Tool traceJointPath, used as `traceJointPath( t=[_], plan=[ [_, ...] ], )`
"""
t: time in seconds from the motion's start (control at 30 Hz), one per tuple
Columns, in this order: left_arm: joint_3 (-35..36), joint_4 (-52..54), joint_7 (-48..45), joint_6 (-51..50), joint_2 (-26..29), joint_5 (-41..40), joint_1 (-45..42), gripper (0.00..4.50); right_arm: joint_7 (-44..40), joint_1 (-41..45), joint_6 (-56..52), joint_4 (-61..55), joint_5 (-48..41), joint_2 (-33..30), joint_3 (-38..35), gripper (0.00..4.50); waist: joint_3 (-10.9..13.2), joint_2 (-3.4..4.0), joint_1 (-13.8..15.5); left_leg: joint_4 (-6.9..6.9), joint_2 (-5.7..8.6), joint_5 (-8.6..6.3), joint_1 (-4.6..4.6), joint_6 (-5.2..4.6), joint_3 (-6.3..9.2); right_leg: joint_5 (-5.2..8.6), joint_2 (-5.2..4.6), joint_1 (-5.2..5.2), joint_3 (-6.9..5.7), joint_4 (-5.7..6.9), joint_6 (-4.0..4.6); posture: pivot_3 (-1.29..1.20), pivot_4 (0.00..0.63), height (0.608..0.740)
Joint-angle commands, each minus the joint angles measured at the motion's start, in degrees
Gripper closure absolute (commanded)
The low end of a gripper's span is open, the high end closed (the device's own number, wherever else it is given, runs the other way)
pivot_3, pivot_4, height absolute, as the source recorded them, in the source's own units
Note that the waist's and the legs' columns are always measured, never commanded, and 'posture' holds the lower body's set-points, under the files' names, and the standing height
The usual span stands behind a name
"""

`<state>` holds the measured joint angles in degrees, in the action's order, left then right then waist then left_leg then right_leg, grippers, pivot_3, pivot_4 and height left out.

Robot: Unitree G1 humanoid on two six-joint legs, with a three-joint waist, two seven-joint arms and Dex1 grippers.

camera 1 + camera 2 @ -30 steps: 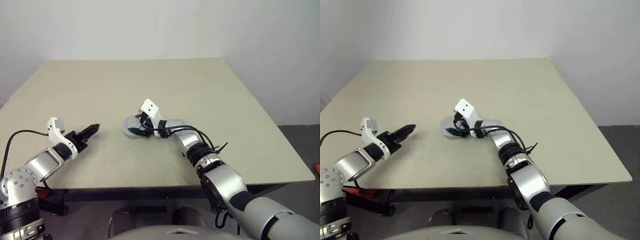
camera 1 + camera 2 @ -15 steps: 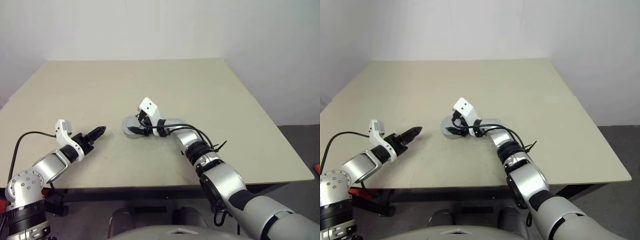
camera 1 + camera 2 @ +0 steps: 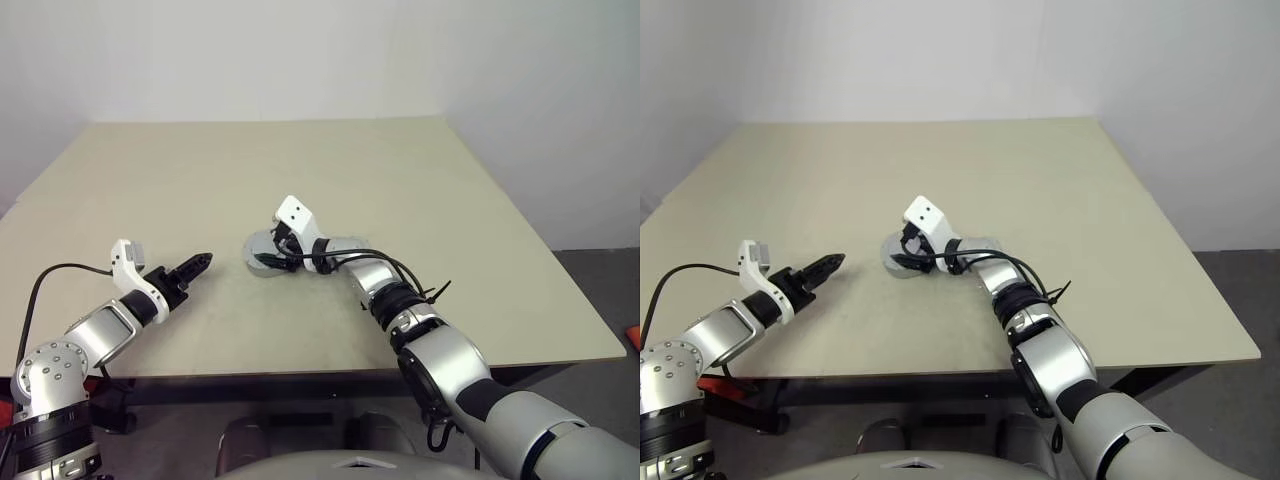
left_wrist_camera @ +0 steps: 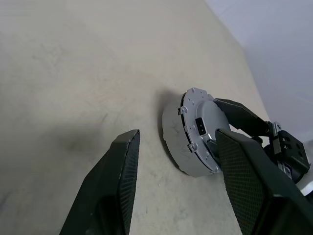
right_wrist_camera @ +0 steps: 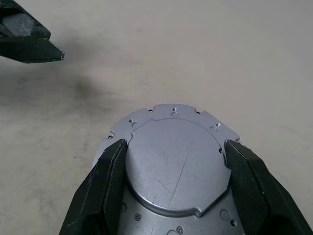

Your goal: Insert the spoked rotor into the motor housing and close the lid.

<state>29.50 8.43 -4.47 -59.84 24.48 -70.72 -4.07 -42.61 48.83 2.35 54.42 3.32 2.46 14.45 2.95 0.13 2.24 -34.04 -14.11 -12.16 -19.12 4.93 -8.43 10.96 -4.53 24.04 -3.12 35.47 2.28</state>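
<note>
My left gripper [image 3: 203,260] hovers spread and empty over the desk [image 3: 420,190]. Mid-desk, my right gripper [image 5: 173,183] straddles the lid [image 5: 173,161] at its raised centre plate, atop the motor housing [image 4: 171,132]. I judge closing is underway; next, seat it flush. Whatever is inside is hidden.

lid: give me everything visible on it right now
The lid is a flat round silver-grey metal disc with a raised, faintly scratched centre plate, small holes and notches along its rim, and a small dark rectangular inset on the face seen from the left wrist. It sits on a grey round base about as wide as itself on the table, near its middle. The right end effector straddles it, one black finger at each side. Whether the fingers press it I cannot tell.
</note>
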Motion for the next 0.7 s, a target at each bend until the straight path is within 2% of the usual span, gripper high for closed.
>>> traceJointPath(
  t=[0.03,0.2,0.43,0.6,0.7],
  plan=[
    [0.3,2.2,0.1,0.5,0.3,-1.3,-0.4,1.91,-1.7,-0.9,-2.0,1.1,2.3,-0.8,2.1,1.44,0.0,0.00,0.0,0.00,0.00,0.00,0.00,0.00,0.00,0.00,0.00,-0.01,0.01,0.00,0.00,0.00,0.000,0.740],
    [-0.5,2.1,0.5,0.6,-0.6,-1.3,-1.3,1.91,-6.5,-2.3,-6.0,0.3,3.3,-2.0,4.0,1.44,0.0,0.02,0.2,0.28,0.07,-0.01,-0.01,0.00,-0.01,-0.05,-0.01,-0.01,0.01,-0.14,0.09,0.00,0.000,0.740],
    [-3.0,3.2,1.4,0.6,-3.1,-1.3,-1.7,1.91,-8.0,-3.0,-14.2,-1.0,2.8,-2.6,4.3,1.44,-0.3,0.08,0.1,0.88,0.17,0.00,0.24,0.01,-0.04,-0.17,-0.02,-0.35,0.00,-0.72,0.31,0.00,0.000,0.740],
    [-4.2,4.5,2.2,0.6,-4.5,-1.6,-1.1,1.91,-6.8,-2.2,-17.4,-0.5,2.2,-2.6,3.0,1.44,-0.4,0.12,0.3,0.95,0.19,-0.01,0.43,0.01,-0.04,-0.10,-0.03,-0.56,-0.01,-0.73,0.26,0.00,0.000,0.740],
    [-5.1,5.3,2.5,0.6,-5.3,-1.8,-0.5,1.91,-1.9,-0.5,-17.4,2.0,2.3,-2.2,1.5,1.44,-0.3,0.15,0.3,0.97,0.22,-0.02,0.72,0.00,-0.04,0.16,-0.08,-0.84,-0.01,-0.74,-0.17,0.00,0.000,0.740]
  ],
)
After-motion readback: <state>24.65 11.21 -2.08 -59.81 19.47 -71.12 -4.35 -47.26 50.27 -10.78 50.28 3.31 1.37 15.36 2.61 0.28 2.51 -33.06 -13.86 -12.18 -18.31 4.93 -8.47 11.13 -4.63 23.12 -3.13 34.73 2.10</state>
